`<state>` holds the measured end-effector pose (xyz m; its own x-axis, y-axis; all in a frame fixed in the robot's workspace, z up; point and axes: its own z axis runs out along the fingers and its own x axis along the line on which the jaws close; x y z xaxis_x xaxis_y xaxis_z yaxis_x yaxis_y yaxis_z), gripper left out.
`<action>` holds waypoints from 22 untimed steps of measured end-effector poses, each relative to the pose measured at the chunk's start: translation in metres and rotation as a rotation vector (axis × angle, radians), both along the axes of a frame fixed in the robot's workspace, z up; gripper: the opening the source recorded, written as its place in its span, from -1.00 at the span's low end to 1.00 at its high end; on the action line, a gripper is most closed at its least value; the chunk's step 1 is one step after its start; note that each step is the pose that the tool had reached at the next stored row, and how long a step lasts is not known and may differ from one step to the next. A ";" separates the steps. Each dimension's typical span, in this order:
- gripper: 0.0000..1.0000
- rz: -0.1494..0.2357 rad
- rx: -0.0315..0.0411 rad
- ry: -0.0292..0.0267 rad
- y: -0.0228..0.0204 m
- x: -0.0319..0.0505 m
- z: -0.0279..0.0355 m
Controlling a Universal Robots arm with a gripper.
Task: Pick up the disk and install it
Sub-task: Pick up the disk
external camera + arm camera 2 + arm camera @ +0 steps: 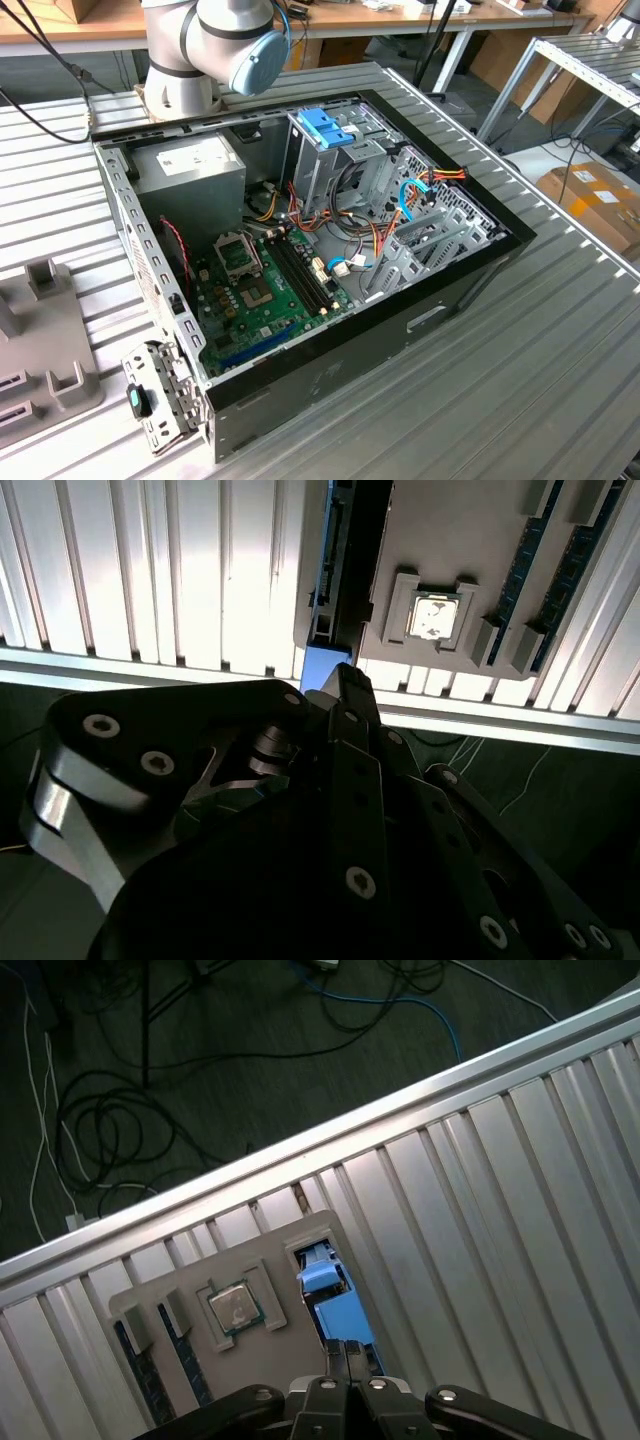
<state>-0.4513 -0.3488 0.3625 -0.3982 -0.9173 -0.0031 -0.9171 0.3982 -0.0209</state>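
1. Locate the gripper [346, 1348] in both wrist views. It hangs over the grey holder plate [290, 1240], which lies on the ribbed aluminium table [480, 1180]. The two black fingers sit pressed together in a narrow stance, and you can see nothing between them.
2. Locate the disk [322, 1278]. It stands on edge in a slot of the holder plate, blue side rail up, directly under the gripper tip [347, 675]. You cannot tell from the pictures whether the tip touches the rail.
3. Note the neighbouring parts on the plate. A processor chip [233, 1308] sits in its recess beside the disk slot.
4. In the exterior view, check the open computer case [430, 310] on the table. Its blue latch [327, 127] sits atop the grey drive cage, near the arm's base [180, 70].
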 end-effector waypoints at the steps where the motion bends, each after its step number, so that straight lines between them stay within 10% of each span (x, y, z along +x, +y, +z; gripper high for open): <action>1: -0.79 0.001 0.0000 0.0000 0.0000 0.0000 0.0000; 12: -0.79 0.023 0.0001 -0.0001 0.0000 0.0000 -0.0001; 22: -0.79 0.155 -0.0002 0.0000 0.0000 0.0000 -0.0008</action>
